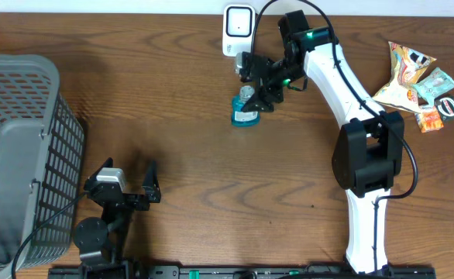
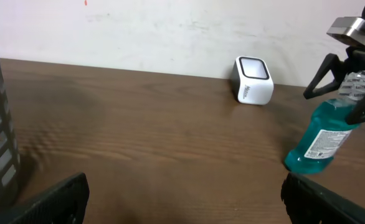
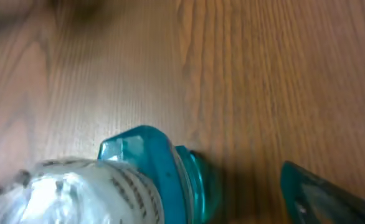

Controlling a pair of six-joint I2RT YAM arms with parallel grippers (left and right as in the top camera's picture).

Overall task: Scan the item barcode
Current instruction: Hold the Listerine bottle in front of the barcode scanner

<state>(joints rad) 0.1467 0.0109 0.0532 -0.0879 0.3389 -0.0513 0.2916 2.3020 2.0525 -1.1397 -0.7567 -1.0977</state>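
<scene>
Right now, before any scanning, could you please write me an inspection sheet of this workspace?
Surface: wooden table, no spill seen.
Job's things: blue bottle stands on the table; white scanner is behind it by the wall, apart from it.
Clutter: snack packets at the right; grey basket at the left.
Grippers: right gripper open, jaws astride the bottle's top; left gripper open, empty, near the basket.
Cables: black cable loops above the right arm; second cable beside the basket.
Surroundings: pale wall behind the table; nothing else seen.

Brown wooden table [image 1: 211, 194], white wall [image 2: 139, 31].
</scene>
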